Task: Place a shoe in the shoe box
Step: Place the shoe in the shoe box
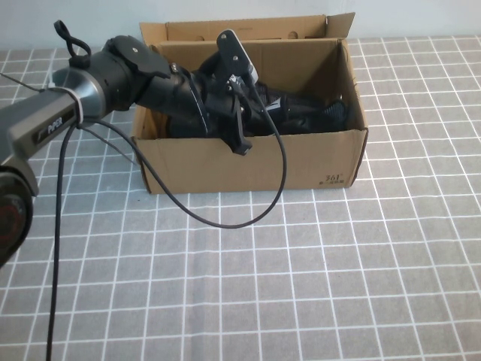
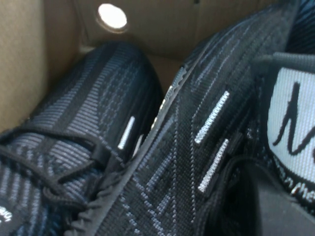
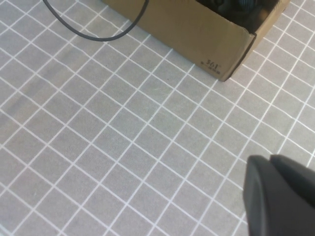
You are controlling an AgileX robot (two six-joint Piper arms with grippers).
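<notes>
The brown cardboard shoe box (image 1: 255, 162) stands open at the back of the table and also shows in the right wrist view (image 3: 197, 34). Black knit shoes (image 1: 301, 113) lie inside it. My left gripper (image 1: 252, 94) reaches down into the box. In the left wrist view, one black shoe (image 2: 197, 147) with a white tongue label lies against a second black shoe (image 2: 93, 113). My left gripper (image 2: 261, 196) is shut on the collar of the labelled shoe, and its other finger is hidden. My right gripper (image 3: 275, 196) is shut and empty, above the table in front of the box.
A black cable (image 1: 225, 224) hangs from my left arm and loops over the grey checked cloth in front of the box; it also shows in the right wrist view (image 3: 93, 34). The box's back flap (image 1: 248, 28) stands upright.
</notes>
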